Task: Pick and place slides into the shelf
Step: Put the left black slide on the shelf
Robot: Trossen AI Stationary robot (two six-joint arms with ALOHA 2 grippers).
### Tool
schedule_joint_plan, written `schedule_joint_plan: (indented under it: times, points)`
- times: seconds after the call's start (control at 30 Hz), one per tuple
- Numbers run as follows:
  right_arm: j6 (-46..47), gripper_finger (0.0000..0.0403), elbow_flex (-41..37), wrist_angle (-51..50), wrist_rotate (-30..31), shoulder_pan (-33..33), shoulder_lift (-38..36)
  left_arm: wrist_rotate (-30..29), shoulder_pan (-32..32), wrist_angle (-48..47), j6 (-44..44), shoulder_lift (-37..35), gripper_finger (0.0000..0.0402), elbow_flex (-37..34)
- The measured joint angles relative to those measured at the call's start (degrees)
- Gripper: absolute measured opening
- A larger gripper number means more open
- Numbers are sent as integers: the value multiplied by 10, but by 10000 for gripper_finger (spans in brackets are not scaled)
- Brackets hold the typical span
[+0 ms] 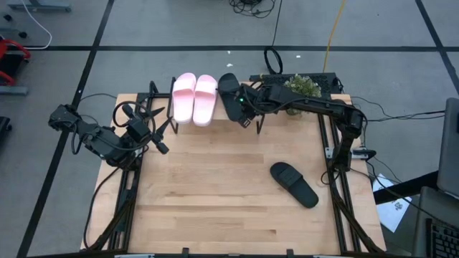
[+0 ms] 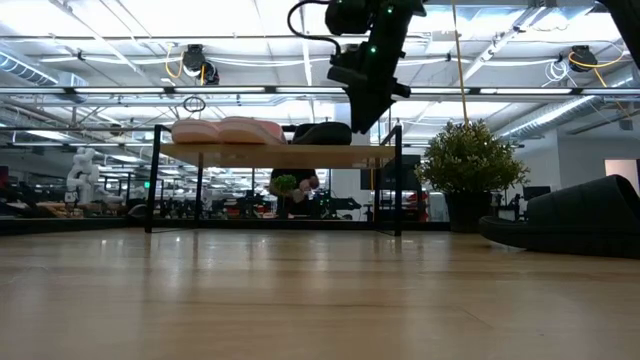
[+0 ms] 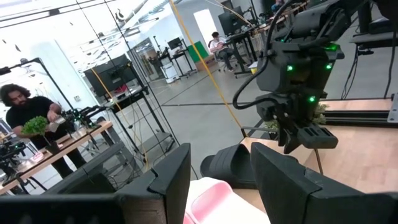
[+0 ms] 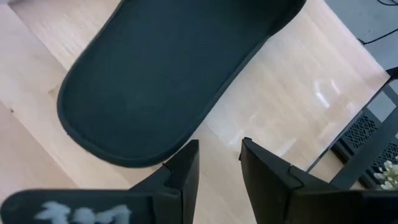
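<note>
High view: shelf (image 1: 208, 122) sits at the bench's far edge, w/ the pink pair (image 1: 193, 99) side by side on its top board and one black slide (image 1: 229, 97) just beside them toward the right. Second black slide (image 1: 293, 184) lies alone on the bench near the right edge, well apart from the shelf. Right gripper (image 1: 246, 107) hangs over the shelf's right end, next to the shelved black slide. Left gripper (image 1: 152, 123) waits by the shelf's left end.

Low view: right gripper (image 2: 368, 100) just above the shelf board (image 2: 270, 153), beside the black slide (image 2: 322, 133); pink pair (image 2: 225, 130) flat on top. Loose black slide (image 2: 575, 215) at the bench's right.

Left wrist view: own fingers (image 3: 174, 180) spread apart, holding nothing; pink slide (image 3: 214, 199) shows between them, right gripper (image 3: 305, 137) beyond.

Right wrist view: fingers (image 4: 186, 165) narrowly parted, nothing between; black slide's (image 4: 168, 81) rounded end lies free on the board just ahead.

Judgement: looks like 3 of 4 placed. Slides are prob. light foam, slightly flexible, matte so not slippery. Best hold is the wide strap or a pinch on the sole's side edge.
</note>
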Motion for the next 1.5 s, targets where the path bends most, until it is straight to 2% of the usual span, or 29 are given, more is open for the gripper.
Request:
schedule_joint_plan:
  times: [0.57, 1.2, 1.5]
  points:
    - [13, 109, -36, 36, 0, 0, 0, 0, 0, 0, 0, 0, 175, 0]
    - [14, 109, -37, 81, -41, 6, 1, 0, 0, 0, 0, 0, 175, 0]
    - [13, 102, -37, 82, -42, 8, 1, 0, 0, 0, -1, 0, 175, 0]
